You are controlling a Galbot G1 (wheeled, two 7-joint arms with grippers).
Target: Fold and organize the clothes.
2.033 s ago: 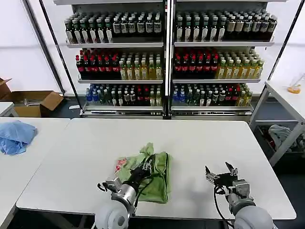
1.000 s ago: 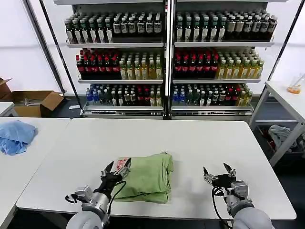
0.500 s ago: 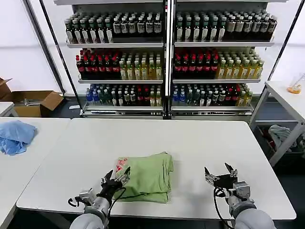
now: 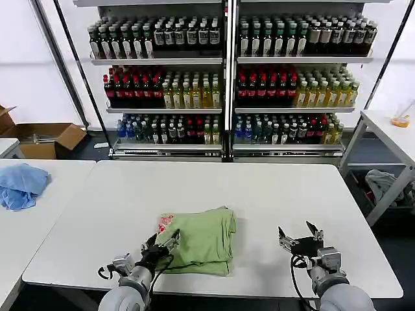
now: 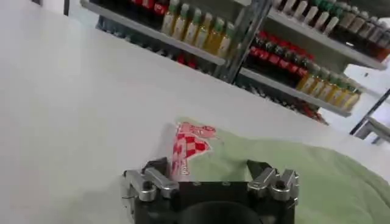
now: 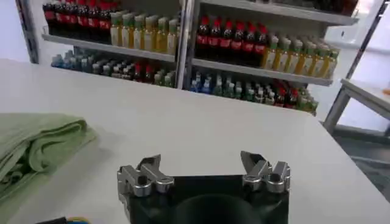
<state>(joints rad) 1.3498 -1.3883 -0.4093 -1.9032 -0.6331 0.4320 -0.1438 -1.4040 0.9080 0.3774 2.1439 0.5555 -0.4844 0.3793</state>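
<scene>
White table (image 4: 259, 194) — folded green shirt (image 4: 201, 240), left hand (image 4: 162, 245) spread beside it, right hand (image 4: 299, 237) spread

Bare worktop (image 4: 272, 194) lies open all around the folded shirt (image 4: 201, 240), with bottle shelves (image 4: 224, 84) standing well behind it.

The shirt (image 4: 200, 241) is soft, matt light-green cloth with a printed red-and-white patch (image 5: 189, 143) on it. Under it, the bench (image 4: 259, 194) is smooth, white and faintly glossy. Beside the shirt, the left claw (image 5: 210, 173) and right claw (image 6: 203, 166) show dull grey metal fingers on black housings.
</scene>
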